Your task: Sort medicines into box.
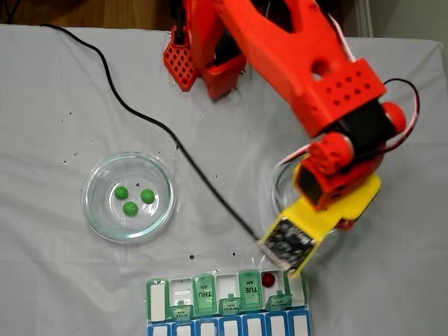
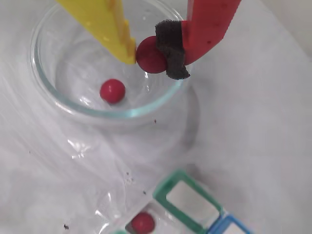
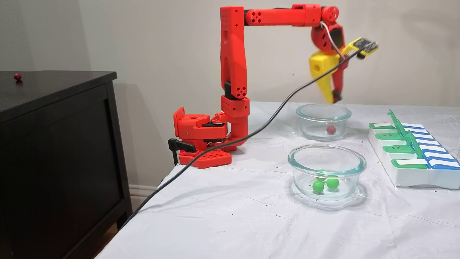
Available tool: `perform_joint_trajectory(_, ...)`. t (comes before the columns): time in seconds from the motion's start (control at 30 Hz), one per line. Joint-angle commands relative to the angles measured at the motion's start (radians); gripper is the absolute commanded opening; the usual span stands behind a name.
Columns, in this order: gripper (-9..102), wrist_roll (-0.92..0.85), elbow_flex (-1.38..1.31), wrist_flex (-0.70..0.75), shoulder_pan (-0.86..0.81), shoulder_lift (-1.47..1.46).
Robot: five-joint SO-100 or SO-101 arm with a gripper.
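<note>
In the wrist view my gripper (image 2: 152, 61) is shut on a dark red pill (image 2: 150, 52), pinched between the yellow finger (image 2: 109, 24) and the red finger's black foam pad (image 2: 171, 51). It hangs above the rim of a clear glass dish (image 2: 51, 95), where a second red pill (image 2: 112, 91) lies. From the side, the gripper (image 3: 332, 99) hovers over that far dish (image 3: 323, 114). A third red pill (image 1: 268, 280) sits in an open white cell of the box (image 1: 158, 302). Three green pills (image 1: 130, 198) lie in the other dish (image 1: 94, 210).
A black cable (image 1: 140, 115) runs across the cloth between the two dishes toward the wrist. The arm's base (image 3: 203, 138) is clamped at the table's far left edge. A dark cabinet (image 3: 54, 144) beside the table carries a stray red pill (image 3: 17, 76).
</note>
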State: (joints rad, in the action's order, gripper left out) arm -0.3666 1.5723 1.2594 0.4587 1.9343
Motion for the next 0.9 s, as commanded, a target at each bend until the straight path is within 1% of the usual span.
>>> perform_joint_trajectory(0.0, 0, 0.071, -0.126, -0.021, -0.094, 0.058)
perform_joint_trajectory(0.13, 0, 0.121, -0.126, -0.043, -0.161, 0.002)
perform_joint_trajectory(0.33, 0, 0.044, -0.126, -0.094, -0.281, -0.101)
perform_joint_trajectory(0.5, 0, 0.018, -0.135, -0.118, -0.324, -0.167)
perform_joint_trajectory(0.63, 0, 0.009, -0.202, -0.135, -0.359, -0.245)
perform_joint_trajectory(0.87, 0, 0.037, -0.195, -0.242, -0.374, -0.272)
